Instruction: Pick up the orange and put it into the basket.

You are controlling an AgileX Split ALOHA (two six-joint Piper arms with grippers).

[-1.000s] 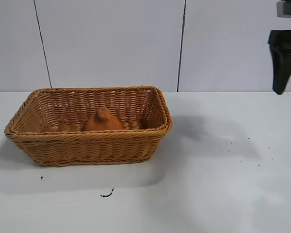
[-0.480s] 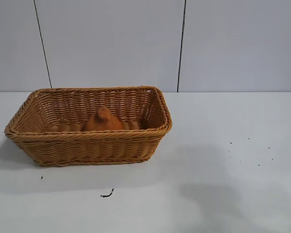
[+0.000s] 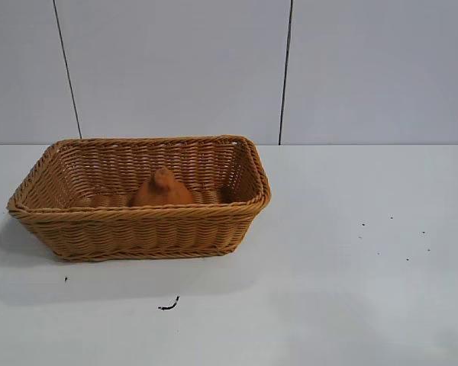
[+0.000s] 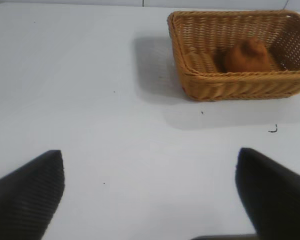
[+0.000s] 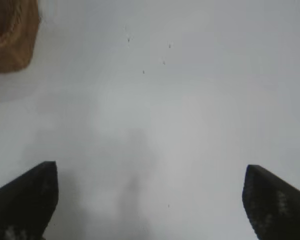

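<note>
Right end effector (image 5: 150,200): fingers spread wide, holding nothing, over bare table (image 3: 351,305) well apart from the basket (image 3: 30,206). Left end effector (image 4: 150,195): likewise wide, empty, well apart from the basket. Orange (image 3: 162,191): inside the basket, near its middle; dull brownish-orange, teardrop-shaped, knobby top, matte. Risk: slight; a stray arm sweep could nudge the basket.

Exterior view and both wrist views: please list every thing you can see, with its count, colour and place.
basket: one, tan-brown wicker, on the table at the exterior view's left.
orange: one, dull brownish-orange, inside the basket.
table: one, white, with small dark specks at the right.
dark squiggle mark: one, black, on the table before the basket.
left gripper: one, black, open, empty, away from the basket.
right gripper: one, black, open, empty, over bare table.
</note>
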